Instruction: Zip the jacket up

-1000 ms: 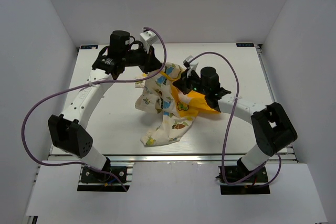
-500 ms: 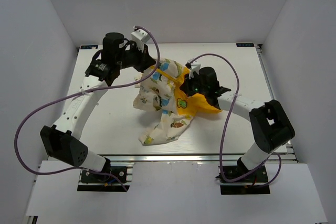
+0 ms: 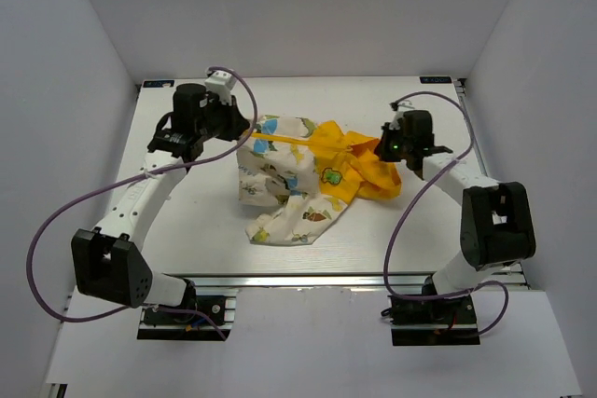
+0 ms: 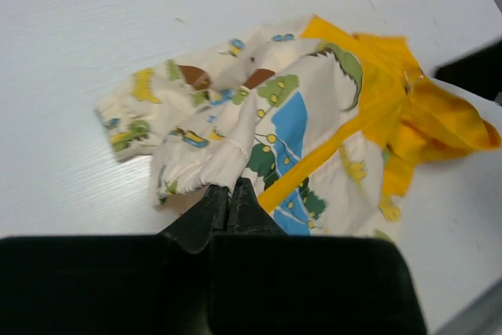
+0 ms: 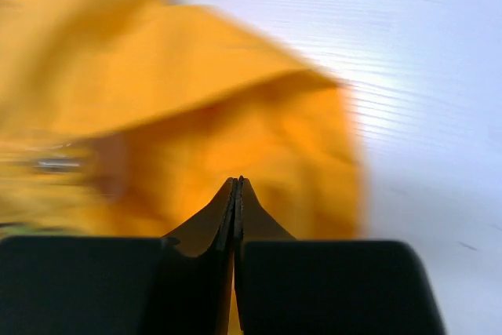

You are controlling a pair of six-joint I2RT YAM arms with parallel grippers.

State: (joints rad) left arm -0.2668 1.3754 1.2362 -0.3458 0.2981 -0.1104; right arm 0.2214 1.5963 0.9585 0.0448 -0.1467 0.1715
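The jacket (image 3: 289, 174) lies crumpled mid-table, cream-white with cartoon prints and yellow-orange lining. A yellow edge band runs nearly straight between my two grippers. My left gripper (image 3: 248, 135) is at the jacket's left end. In the left wrist view the jaws (image 4: 227, 187) are shut with the printed cream fabric (image 4: 235, 139) bunched at the tips. My right gripper (image 3: 381, 147) is at the jacket's right end, over the yellow hood part. In the blurred right wrist view the jaws (image 5: 238, 183) are shut, with yellow fabric (image 5: 196, 100) right at the tips.
The white table (image 3: 187, 221) is enclosed by white walls on the left, back and right. Purple cables (image 3: 56, 221) loop from both arms. The right arm shows as a black shape at the right edge of the left wrist view (image 4: 471, 68).
Both grippers have moved apart: the left one to the left, the right one far to the right. The jacket has been drawn out wider between them and lies lower on the table.
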